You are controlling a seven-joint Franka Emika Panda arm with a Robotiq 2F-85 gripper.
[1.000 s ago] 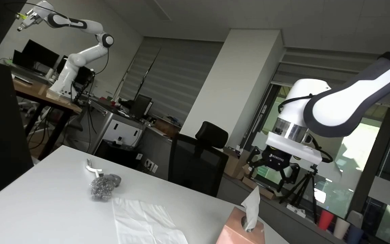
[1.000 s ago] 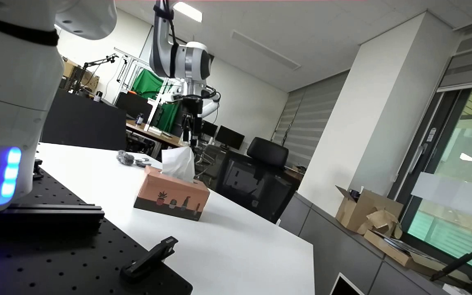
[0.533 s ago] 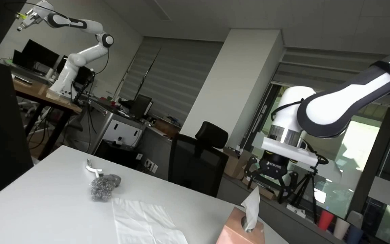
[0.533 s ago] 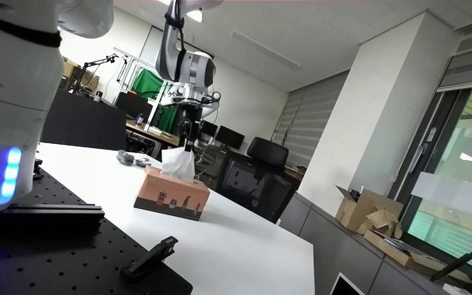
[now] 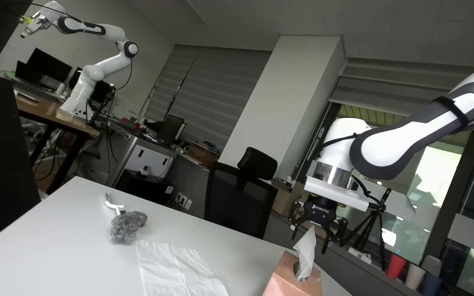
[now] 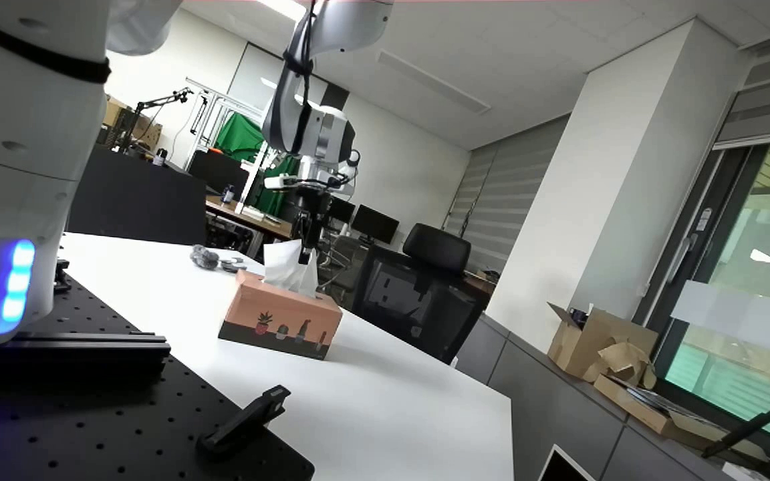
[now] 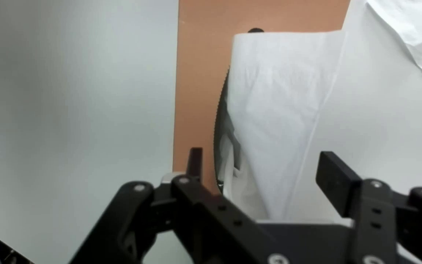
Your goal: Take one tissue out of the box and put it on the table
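the robotiq gripper (image 5: 309,241) hangs pointing down over the tissue box (image 5: 292,279), its two fingers (image 7: 339,183) spread apart; in the wrist view they stand on either side of the upright tissue (image 7: 284,91), and whether either touches it i cannot tell. that tissue rises out of the rounded opening (image 7: 217,150) in the top of the tissue box, its lower end inside. in an exterior view the long wall of the tissue box shows a row of printed potted plants (image 6: 283,331). the tissue box sits on the white table (image 6: 392,414). a loose tissue (image 5: 179,267) lies spread and creased on the table near the tissue box, apart from it. farther from the tissue box, past that loose tissue, a steel-wool scourer (image 5: 122,229) lies with a white handle (image 5: 117,206) just beside it. to one side of the tissue box, in an exterior view, a black perforated plate (image 6: 124,414) bears the white arm base (image 6: 17,180) with its blue lights (image 6: 17,284). past the table edge from the tissue box stands a black mesh office chair (image 6: 418,300), and farther off are a cardboard box (image 6: 602,341) and a red cup (image 5: 395,267).
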